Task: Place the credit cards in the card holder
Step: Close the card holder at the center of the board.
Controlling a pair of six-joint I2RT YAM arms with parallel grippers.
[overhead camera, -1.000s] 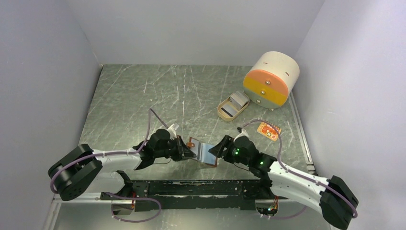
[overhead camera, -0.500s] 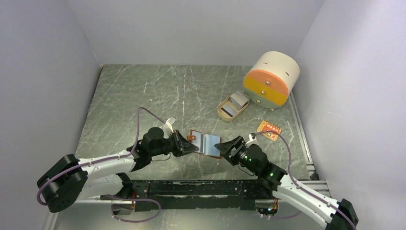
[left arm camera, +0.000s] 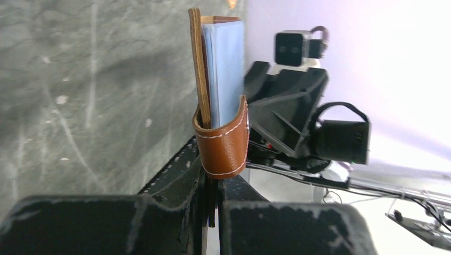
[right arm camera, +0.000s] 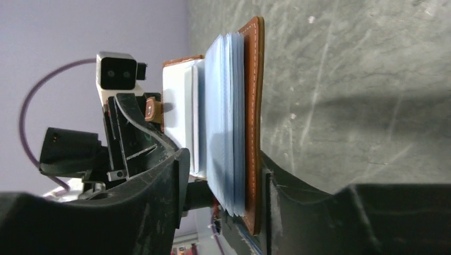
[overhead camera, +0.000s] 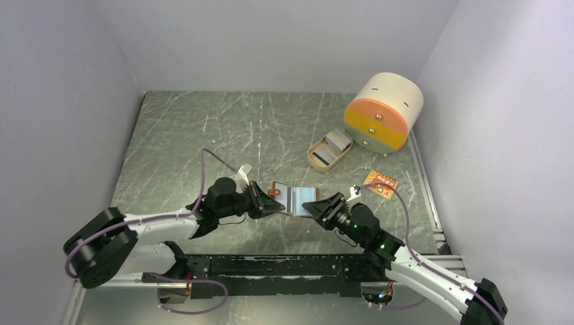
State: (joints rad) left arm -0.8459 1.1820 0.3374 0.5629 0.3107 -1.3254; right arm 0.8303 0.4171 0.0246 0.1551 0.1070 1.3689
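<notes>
Stretching left-right (lining up), card holder [overhead camera: 294, 199] is clenched by left gripper [overhead camera: 269, 204]; right gripper [overhead camera: 313, 206] straddles it, hold unclear.

Card holder [left arm camera: 222, 146]: brown leather, smooth, white stitching; inside blue, matt, poss. cloth. Table [overhead camera: 196, 135]: marble-look, slight sheen.

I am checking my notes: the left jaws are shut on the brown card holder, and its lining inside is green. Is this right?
Only the colour is wrong: the lining is light blue, not green, as the left wrist view shows. The left jaws are shut on the brown card holder.
</notes>
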